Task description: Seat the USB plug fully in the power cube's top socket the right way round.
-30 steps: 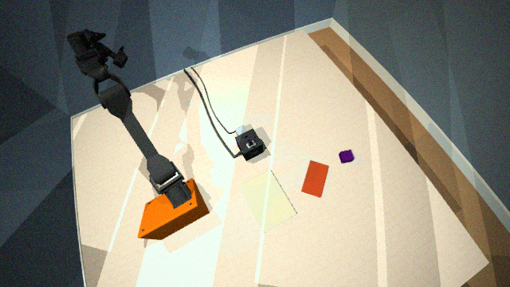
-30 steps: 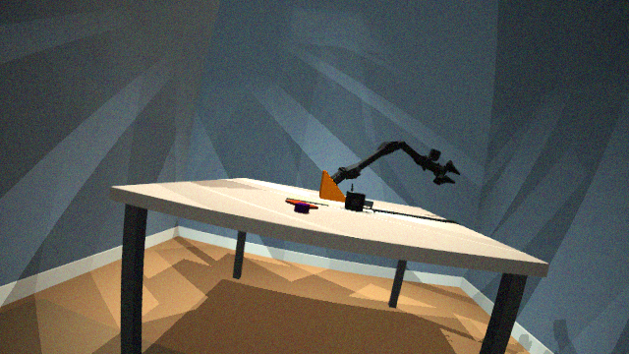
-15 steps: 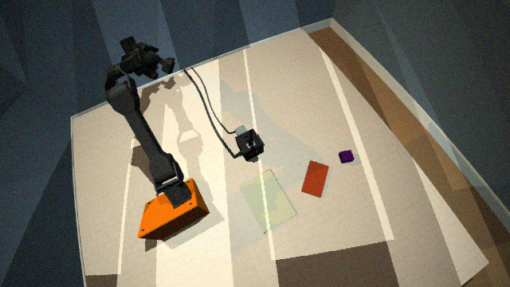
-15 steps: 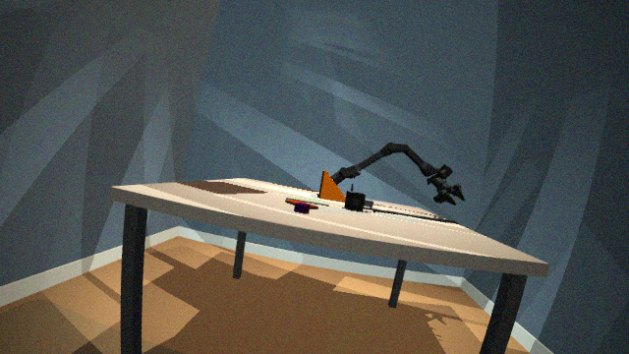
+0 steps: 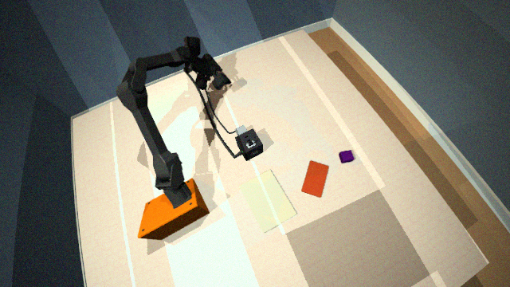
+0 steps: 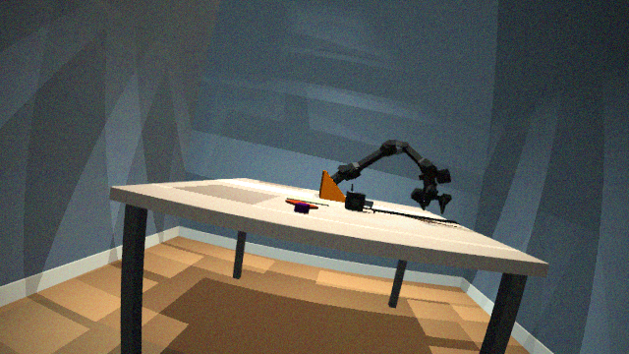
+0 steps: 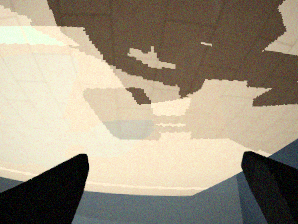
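Observation:
The black power cube (image 5: 250,151) (image 6: 355,202) stands on the table (image 5: 422,195) (image 6: 256,223). A thin dark upright piece (image 6: 352,188) sticks up from its top in the exterior view, seemingly the USB plug; its way round and depth are too small to tell. A pale mark shows on the cube's top in the top view. My gripper (image 5: 213,84) (image 6: 433,210) (image 7: 166,161) is open and empty, pointing down, well apart from the cube towards the table's far edge in the top view. The cube and plug are outside the wrist view.
A light grey block (image 5: 241,130) sits at the cube's side. Two dark cables run from the cube towards the edge under my gripper. An orange wedge (image 5: 171,211) (image 6: 330,191) is at the arm's base. A pale yellow sheet (image 5: 255,197), a red card (image 5: 315,179) and a purple block (image 5: 347,156) (image 6: 302,208) lie beyond.

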`<act>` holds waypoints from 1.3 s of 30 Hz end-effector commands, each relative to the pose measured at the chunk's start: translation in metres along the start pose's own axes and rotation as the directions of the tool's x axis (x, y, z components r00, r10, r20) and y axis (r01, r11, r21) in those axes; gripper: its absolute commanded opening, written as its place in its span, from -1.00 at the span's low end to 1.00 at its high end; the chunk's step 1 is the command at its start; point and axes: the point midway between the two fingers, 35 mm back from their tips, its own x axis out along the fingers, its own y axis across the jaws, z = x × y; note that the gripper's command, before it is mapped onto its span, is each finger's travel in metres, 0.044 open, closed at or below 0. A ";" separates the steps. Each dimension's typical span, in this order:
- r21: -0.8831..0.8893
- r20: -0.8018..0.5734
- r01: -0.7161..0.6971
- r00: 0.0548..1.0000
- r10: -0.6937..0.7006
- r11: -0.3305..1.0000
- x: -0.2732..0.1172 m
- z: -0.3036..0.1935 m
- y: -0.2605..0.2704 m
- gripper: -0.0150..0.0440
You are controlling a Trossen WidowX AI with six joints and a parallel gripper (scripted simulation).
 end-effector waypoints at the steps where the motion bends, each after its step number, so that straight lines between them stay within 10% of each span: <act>1: 0.112 0.087 -0.161 0.985 0.152 0.981 0.013 -0.016 0.071 1.00; 12: 0.537 0.420 -0.558 0.827 0.373 0.632 -0.020 -0.037 0.279 1.00; 23: 0.771 0.635 -0.634 0.772 0.014 -0.059 -0.102 -0.006 0.378 1.00; 39: 0.772 0.634 -0.632 0.773 0.006 -0.071 -0.101 -0.004 0.379 1.00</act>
